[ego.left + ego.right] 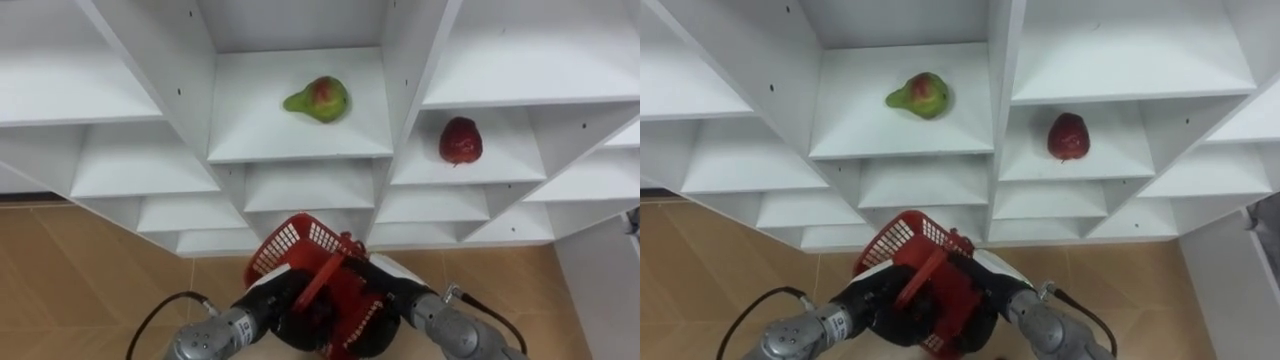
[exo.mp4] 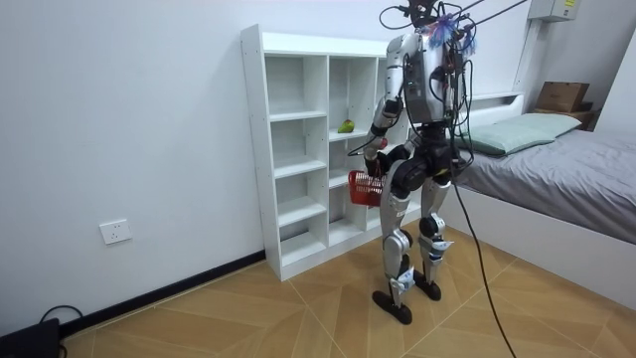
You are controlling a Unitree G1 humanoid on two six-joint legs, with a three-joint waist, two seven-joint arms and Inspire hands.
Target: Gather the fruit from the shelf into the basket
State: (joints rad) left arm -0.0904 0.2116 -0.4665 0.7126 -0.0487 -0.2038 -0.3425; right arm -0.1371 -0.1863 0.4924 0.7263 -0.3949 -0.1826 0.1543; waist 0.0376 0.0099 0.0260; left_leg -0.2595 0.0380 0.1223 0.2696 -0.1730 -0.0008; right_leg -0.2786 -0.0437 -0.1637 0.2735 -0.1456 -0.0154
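In the left eye view, a white wooden shelf unit (image 1: 250, 135) with open compartments stands before the robot. A green pear with a red blush (image 1: 317, 99) lies on its side in the middle compartment. A dark red apple (image 1: 460, 140) stands in the compartment to the right, one level lower. Below them, a red plastic mesh basket (image 1: 290, 243) is held by the left hand (image 1: 283, 298), with the right hand (image 1: 388, 292) open at it. Both hands touch the basket, but how the left one grips it I cannot tell. The inside of the basket is dark, so I cannot tell what it contains.

In the room view, the robot stands upright close to the shelf unit, and the basket (image 2: 364, 188) is at hip height between the robot and the shelves. The pear (image 2: 345, 126) is visible on its shelf.

In the right eye view, the pear (image 1: 921, 95) and the apple (image 1: 1068, 136) are both untouched.

I judge the task to be under way: both fruits remain to be taken and put in the basket.
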